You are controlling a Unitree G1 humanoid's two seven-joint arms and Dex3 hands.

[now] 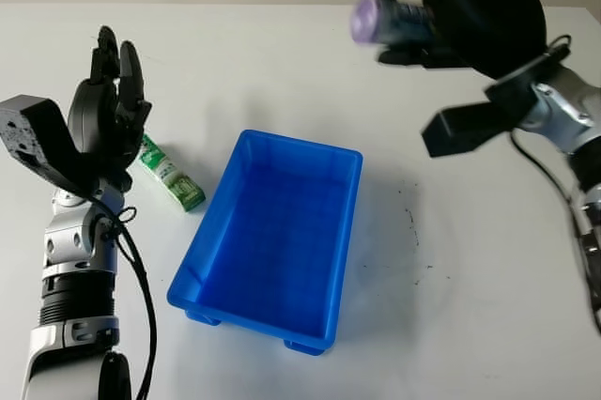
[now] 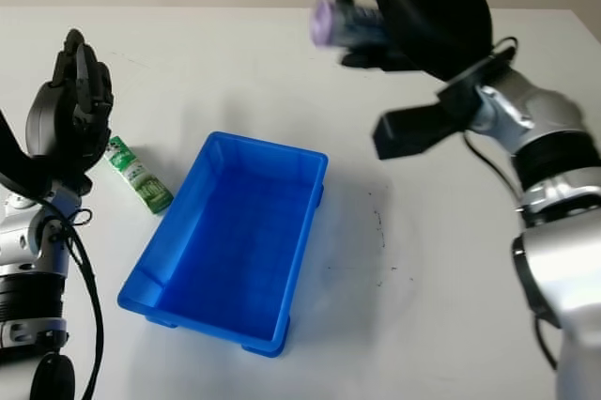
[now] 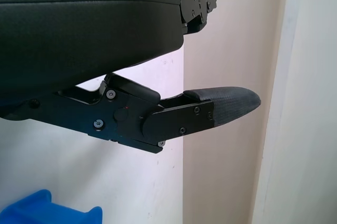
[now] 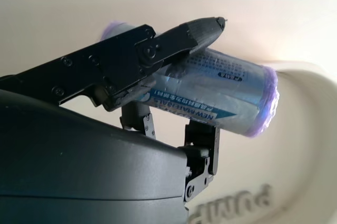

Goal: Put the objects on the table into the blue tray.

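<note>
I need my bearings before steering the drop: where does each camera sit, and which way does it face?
Left eye: head, looking down at the table; blue tray, green tube, both arms.
Right eye: same scene, slightly offset; right hand raised, holding the roll.
Left wrist: beside the open left hand; tray corner, wall.
Right wrist: beside the right hand's fingers clasping the roll.
Shared: both eyes show everything; right wrist shares the roll.

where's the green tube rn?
The green tube lies on the white table, left of the blue tray in the head views, just beside the raised, open left hand.
</note>
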